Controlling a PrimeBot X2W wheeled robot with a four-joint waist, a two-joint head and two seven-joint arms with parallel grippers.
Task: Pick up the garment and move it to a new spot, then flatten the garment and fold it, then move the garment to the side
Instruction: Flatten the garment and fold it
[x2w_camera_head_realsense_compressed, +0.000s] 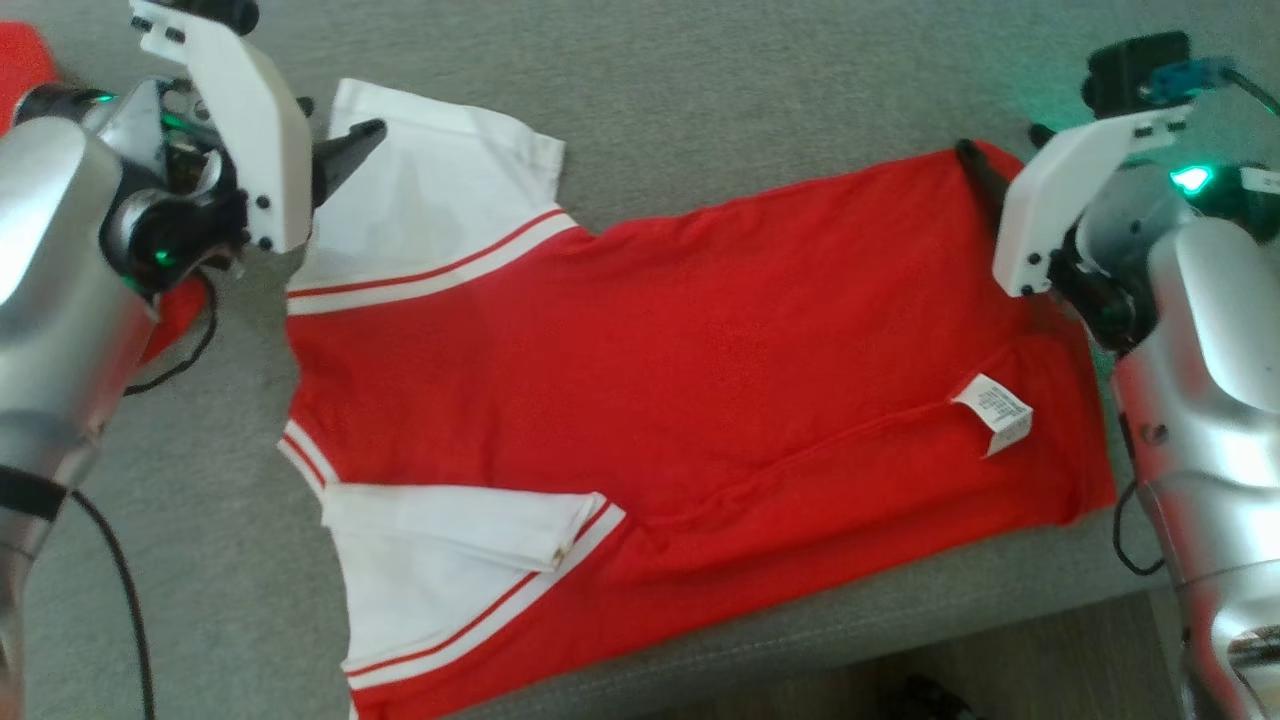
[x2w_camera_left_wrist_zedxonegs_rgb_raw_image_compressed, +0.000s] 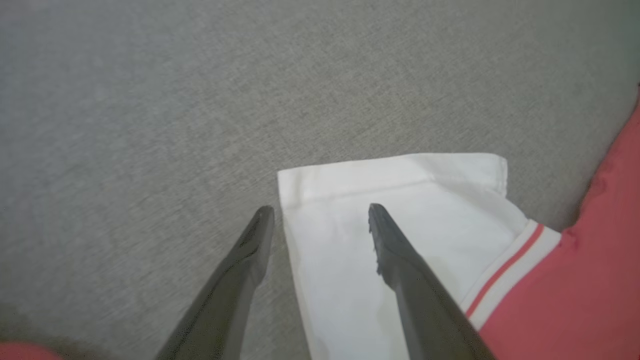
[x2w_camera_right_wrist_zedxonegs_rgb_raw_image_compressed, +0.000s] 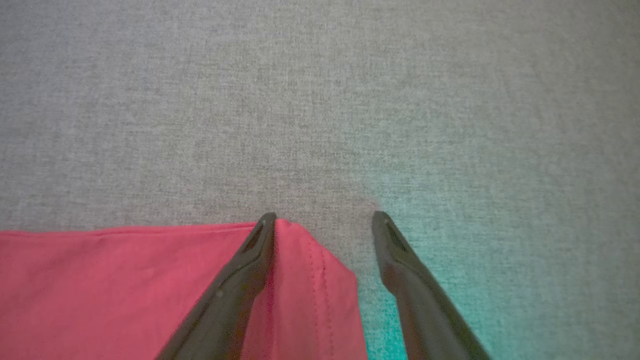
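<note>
My left gripper hangs wide-jawed over the far sleeve of the red-and-white fabric shirt. My right gripper, equally spread, straddles its far hem corner.

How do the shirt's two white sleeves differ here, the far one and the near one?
The far sleeve lies spread out flat; the near sleeve has its cuff end folded back over itself. The open left gripper straddles the far sleeve's edge, one finger over the cloth and one beside it; the near sleeve has no gripper by it. Both are white and join the red body through a red-striped white band.
</note>
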